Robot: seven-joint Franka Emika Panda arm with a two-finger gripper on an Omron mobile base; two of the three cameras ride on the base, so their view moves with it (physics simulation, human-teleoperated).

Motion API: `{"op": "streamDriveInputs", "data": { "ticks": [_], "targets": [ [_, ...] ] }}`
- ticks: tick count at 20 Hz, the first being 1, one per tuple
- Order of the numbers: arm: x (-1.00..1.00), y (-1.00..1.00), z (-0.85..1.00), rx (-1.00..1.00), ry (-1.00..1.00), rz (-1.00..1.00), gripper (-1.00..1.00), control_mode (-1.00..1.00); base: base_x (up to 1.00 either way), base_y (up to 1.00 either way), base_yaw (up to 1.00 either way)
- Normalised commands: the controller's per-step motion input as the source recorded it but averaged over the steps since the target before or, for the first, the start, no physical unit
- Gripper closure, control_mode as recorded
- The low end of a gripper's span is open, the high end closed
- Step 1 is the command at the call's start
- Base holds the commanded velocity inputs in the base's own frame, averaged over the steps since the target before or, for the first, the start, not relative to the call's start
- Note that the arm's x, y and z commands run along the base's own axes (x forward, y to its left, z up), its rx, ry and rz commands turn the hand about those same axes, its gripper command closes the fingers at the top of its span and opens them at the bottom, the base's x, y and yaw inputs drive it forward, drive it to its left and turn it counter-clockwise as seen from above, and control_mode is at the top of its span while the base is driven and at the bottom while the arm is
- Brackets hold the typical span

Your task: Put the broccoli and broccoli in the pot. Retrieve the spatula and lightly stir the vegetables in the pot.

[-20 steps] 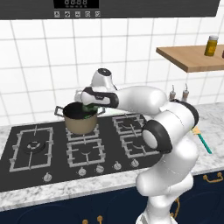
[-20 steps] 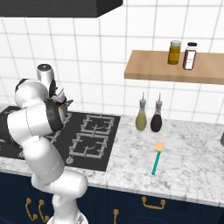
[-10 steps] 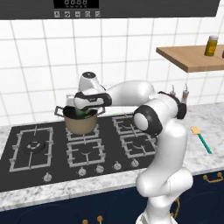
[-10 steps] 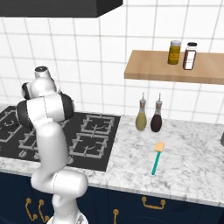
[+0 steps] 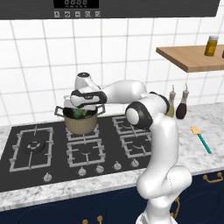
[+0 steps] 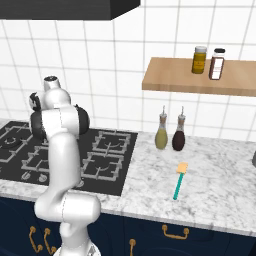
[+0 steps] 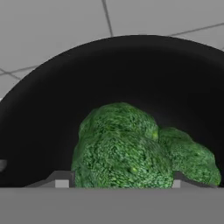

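Note:
The tan pot point(image 5: 81, 124) stands on the hob's back burner, second from the left. My gripper point(image 5: 82, 112) reaches down into its mouth. In the hand view the gripper point(image 7: 119, 181) is shut on one broccoli point(image 7: 120, 153), which fills the gap between the two fingertips low inside the pot's dark wall point(image 7: 131, 74). The other broccoli point(image 7: 189, 158) lies just behind it to the right, touching it. Green shows inside the pot under the hand as broccoli point(image 5: 78, 114). The spatula point(image 5: 201, 139) point(image 6: 179, 181) lies flat on the marble counter right of the hob, yellow blade toward the wall.
The black gas hob point(image 5: 35, 148) has knobs along its front edge. Two bottles point(image 6: 161, 135) point(image 6: 178, 136) stand against the tiled wall between hob and spatula. A wooden shelf point(image 5: 192, 57) with jars hangs above them. My own arm blocks the pot in the right base view.
The arm has shifted slightly left, lowering the hand from over the pot down into its mouth. The spatula and bottles have not moved.

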Motion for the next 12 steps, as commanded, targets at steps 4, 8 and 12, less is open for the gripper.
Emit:
{"op": "streamDriveInputs", "data": {
  "ticks": [4, 8, 12],
  "targets": [
    [0.30, 0.00, -0.37, 0.00, 0.11, 0.03, 1.00, -1.00, 0.00, 0.00, 0.00],
    [0.23, 0.01, -0.40, -0.01, 0.10, 0.04, 1.00, -1.00, 0.00, 0.00, 0.00],
    [0.06, 0.03, -0.33, -0.01, 0.04, 0.05, 1.00, -1.00, 0.00, 0.00, 0.00]
  ]
}}
